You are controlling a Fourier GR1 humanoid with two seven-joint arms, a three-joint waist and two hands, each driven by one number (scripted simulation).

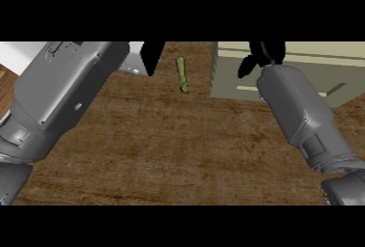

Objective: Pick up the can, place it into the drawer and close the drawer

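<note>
No can shows anywhere in the head view. My right hand (262, 55) reaches to the picture's top edge, over the beige drawer unit (306, 72) at the upper right, and is partly cut off there. The drawer unit's pale front faces show light stripes; whether the drawer stands out or pushed in I cannot tell. My left hand (152, 55) is out of view. Both grey forearms rise from the lower corners.
A thin green stick-like object (182, 75) lies on the brown wooden counter (178, 144) between the two forearms. A white and grey block (134, 65) sits beside the left forearm at the top. A white surface (14, 53) shows at the far upper left.
</note>
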